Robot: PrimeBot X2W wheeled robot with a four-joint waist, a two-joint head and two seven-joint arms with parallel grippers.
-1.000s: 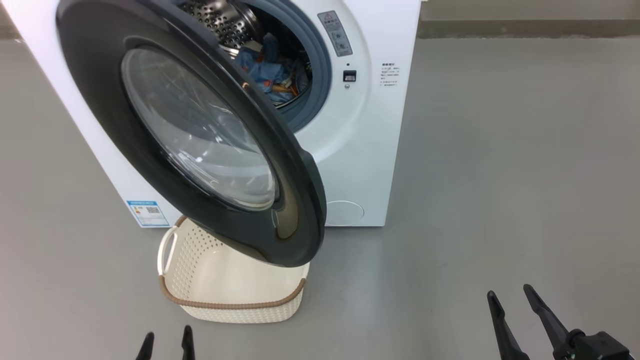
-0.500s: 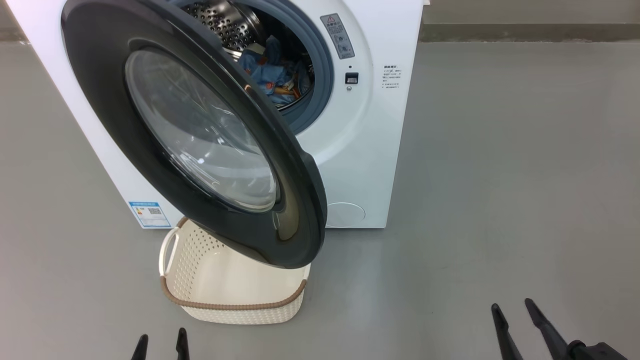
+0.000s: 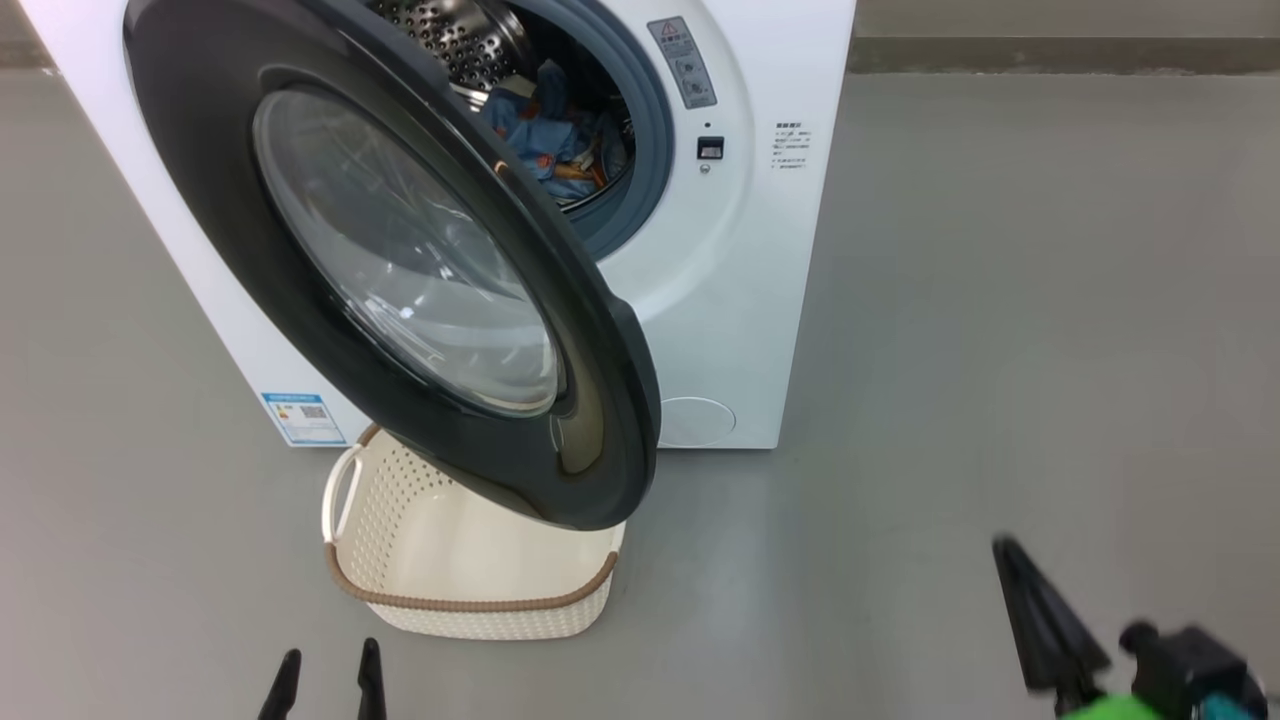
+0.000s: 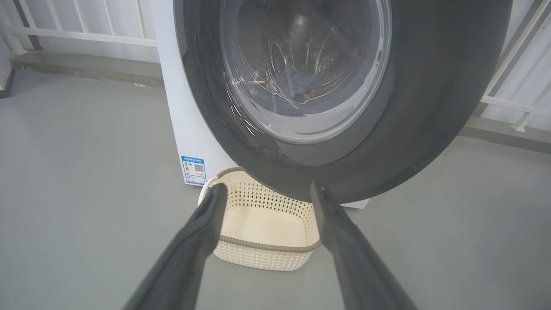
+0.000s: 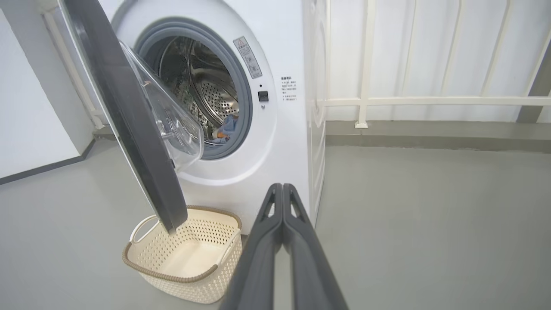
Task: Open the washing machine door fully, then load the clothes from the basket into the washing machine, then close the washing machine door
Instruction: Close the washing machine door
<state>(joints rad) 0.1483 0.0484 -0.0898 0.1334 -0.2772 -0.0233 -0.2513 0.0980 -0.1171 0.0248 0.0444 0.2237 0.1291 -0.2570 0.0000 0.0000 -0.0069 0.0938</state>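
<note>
Logging washing machine (image 3: 740, 300) at upper centre of head view, white front facing down-frame. Noting washing machine door (image 3: 400, 270) standing partly open, hinging at left side of the opening, sloping from upper left toward centre and overlapping the far part of basket (image 3: 480, 622) in frame. Finding basket sitting on grey floor (image 3: 1000, 300) at lower centre-left, just in front of the machine, showing its cream bottom. Spotting clothes (image 3: 545, 140), blue with orange bits, lying inside steel drum (image 3: 450, 35) at top centre, behind grey-blue gasket (image 3: 640, 120). Placing left gripper (image 3: 331, 652) at bottom edge, left of centre. Reading it as spread wide and holding nothing; in left wrist view, seeing its fingers (image 4: 202, 224) framing the basket without touching it. Placing right gripper (image 5: 282, 189) at lower right of head view, blurring there. Reading it in right wrist view as pressing fully together on nothing, pointing at the machine's lower front corner, well apart from the door.
</note>
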